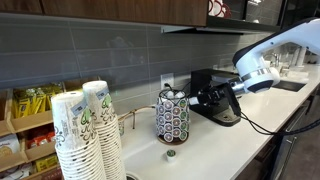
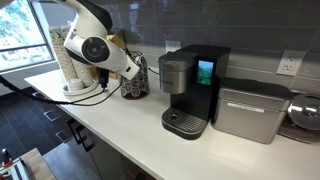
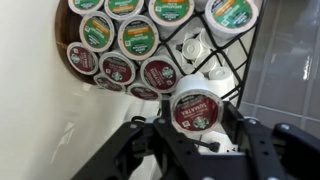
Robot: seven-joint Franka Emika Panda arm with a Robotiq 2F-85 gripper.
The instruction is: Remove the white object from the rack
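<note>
One white-rimmed coffee pod point(image 3: 195, 108) sits between the fingers of the end effector point(image 3: 197, 125), just in front of the wire rack point(image 3: 186, 36) and nearer the wrist camera than its racked neighbours. We judge it light, thin-walled and crushable, best taken across its stiff rim. The fingers look narrowly spread, pinching its sides.

Tall round wire rack point(image 1: 172, 118) — upright, rows of green and dark pods. Small round whitish coffee pod point(image 3: 195, 107) — dark red lid, just outside rack.
</note>
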